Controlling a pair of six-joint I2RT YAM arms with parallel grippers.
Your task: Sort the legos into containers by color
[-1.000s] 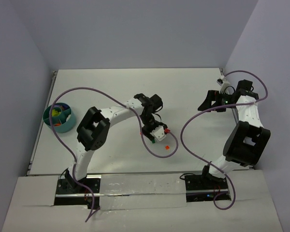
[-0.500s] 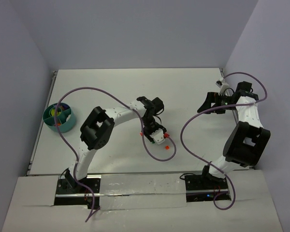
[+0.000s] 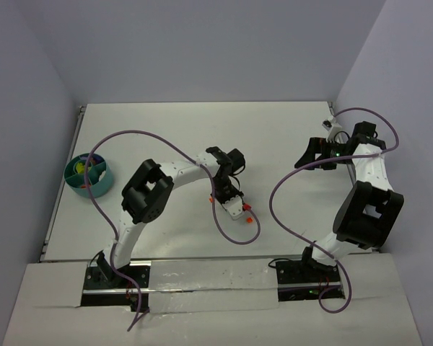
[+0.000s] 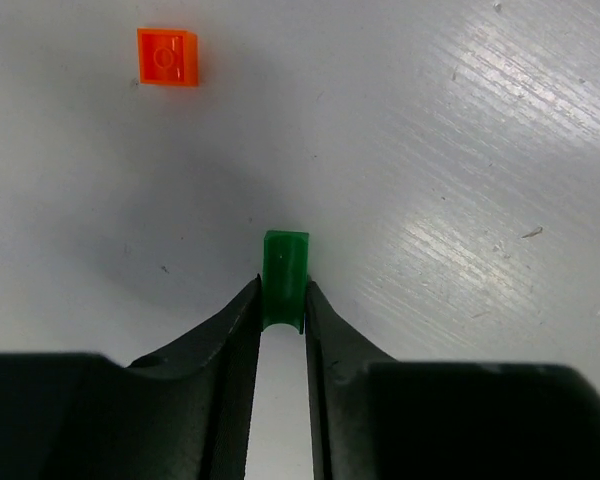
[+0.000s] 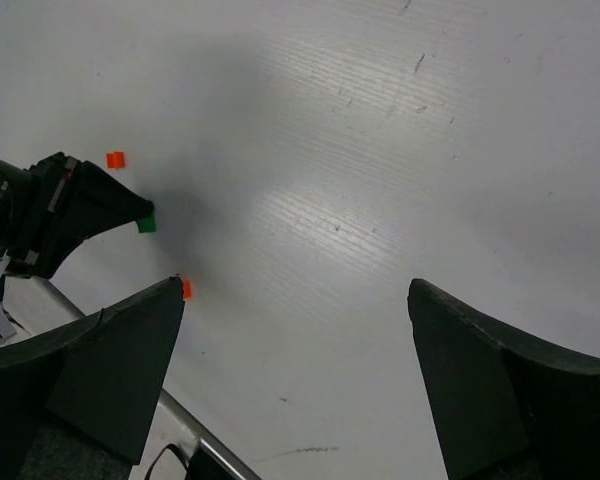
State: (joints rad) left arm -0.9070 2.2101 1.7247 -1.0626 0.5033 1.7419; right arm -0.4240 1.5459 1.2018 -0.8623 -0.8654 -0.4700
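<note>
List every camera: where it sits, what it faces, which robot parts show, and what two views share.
Top external: above and behind the bases, looking down on the table, both arms, teal bowl.
Left wrist: looks down past the left end effector, pinching a green brick; orange brick beyond.
Right wrist: looks down between the fingers of the open right end effector.
Shared: both wrist views show the green brick.

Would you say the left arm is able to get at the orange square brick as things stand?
Probably not yet: the left claw is pinching the green brick, so it is occupied. The orange square brick lies nearby, uncovered and untouched.
</note>
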